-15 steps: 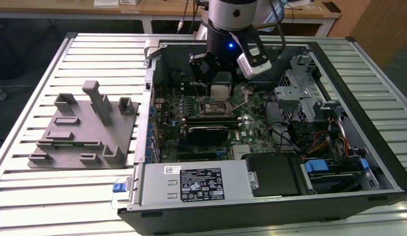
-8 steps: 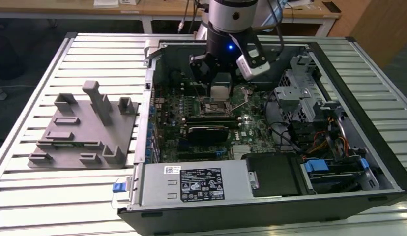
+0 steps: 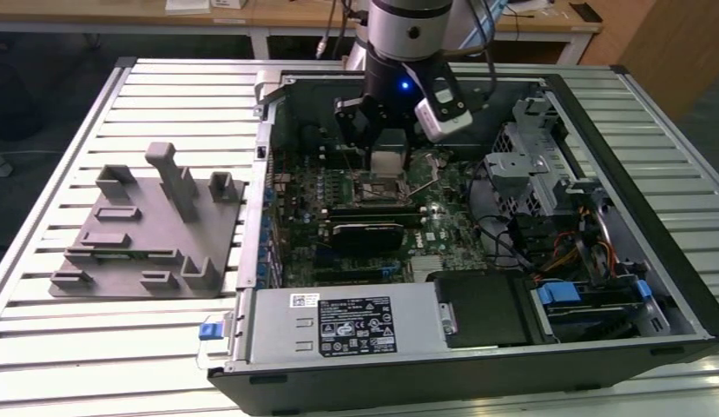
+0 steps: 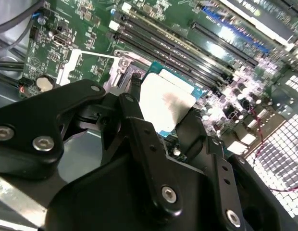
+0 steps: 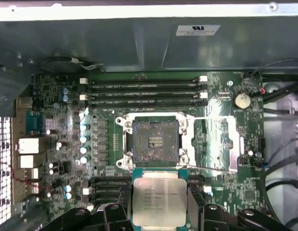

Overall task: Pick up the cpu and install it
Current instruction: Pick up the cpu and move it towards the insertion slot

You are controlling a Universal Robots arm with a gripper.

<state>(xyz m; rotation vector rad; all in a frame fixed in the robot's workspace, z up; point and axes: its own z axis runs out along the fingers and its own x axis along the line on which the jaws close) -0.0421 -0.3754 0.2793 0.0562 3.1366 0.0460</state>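
One cpu (image 5: 159,198) in gripper (image 5: 159,211); first wrist view: socket (image 5: 155,140) seemingly bare.

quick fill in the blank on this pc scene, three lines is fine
1. The gripper is ___ on the cpu.
2. The socket on the motherboard is ___.
3. The grey fixture stands outside the case, on the exterior view's ___.

Missing words: shut; empty; left.
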